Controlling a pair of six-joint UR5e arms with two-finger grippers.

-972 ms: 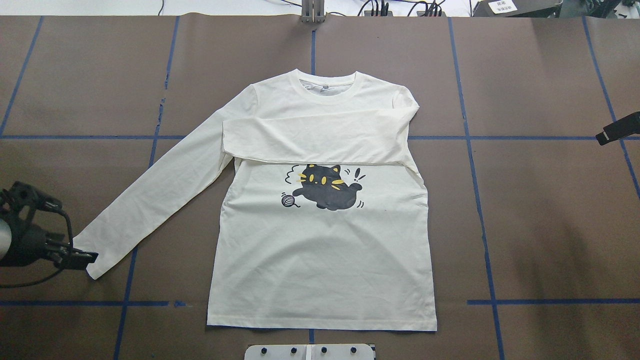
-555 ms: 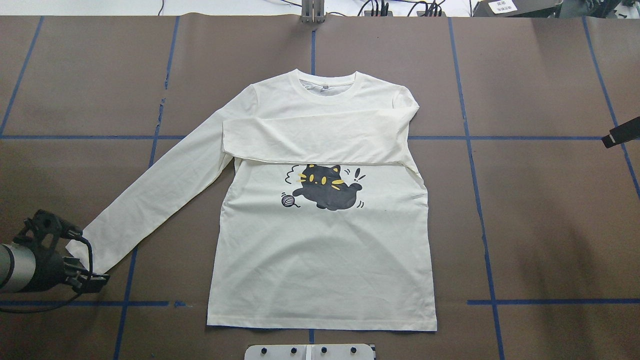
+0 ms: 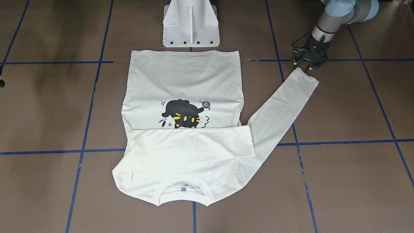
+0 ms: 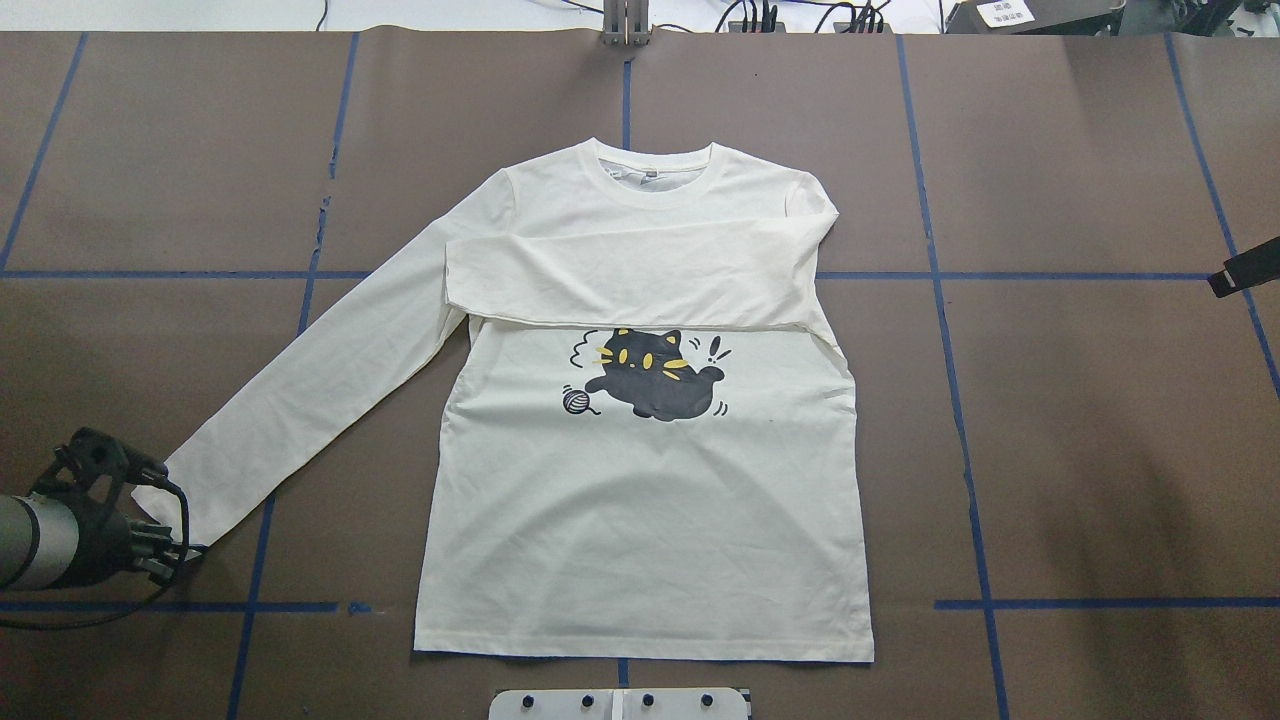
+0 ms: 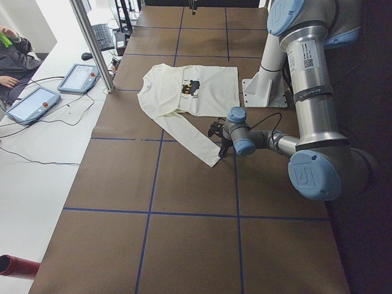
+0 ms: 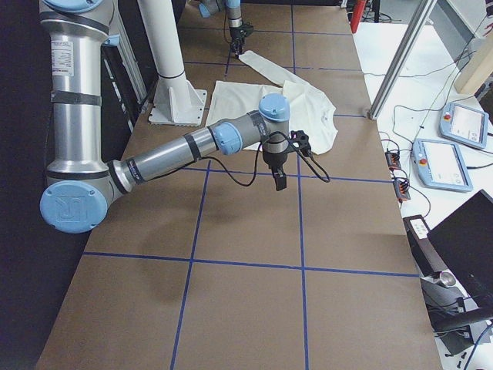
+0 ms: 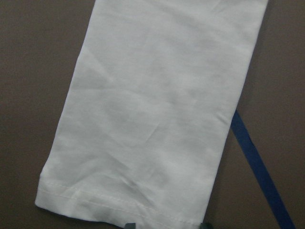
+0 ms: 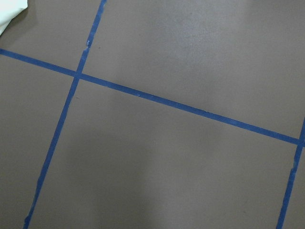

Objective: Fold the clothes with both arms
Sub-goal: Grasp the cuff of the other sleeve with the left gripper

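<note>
Front view, shirt: the cream shirt (image 3: pixel 184 81) lies flat with its cat print (image 3: pixel 182 113) up. Its hem is just in front of the white base (image 3: pixel 190 26) and its collar is farthest from the base. One sleeve is folded across the chest. The other sleeve (image 3: pixel 278 110) slants out to the robot's left of the base.
Front view, left gripper: the left gripper (image 3: pixel 303 66) is down at the cuff (image 3: pixel 307 79) of the outstretched sleeve, its fingers spread.
Overhead view, right gripper: only a black tip of the right gripper (image 4: pixel 1240 270) shows, far to the right of the base and well apart from the shirt.
Right side view, right gripper: it points down above the bare brown table (image 6: pixel 246 308) with nothing in it; how wide it stands I cannot tell.
Left wrist view, cuff: the hem runs along the bottom. Two fingertips (image 7: pixel 129 225) peek in just below it, set apart; whether they touch the cloth is unclear.
Right wrist view, table: brown surface crossed by blue tape lines (image 8: pixel 181 102), with a corner of the shirt at the top left.
</note>
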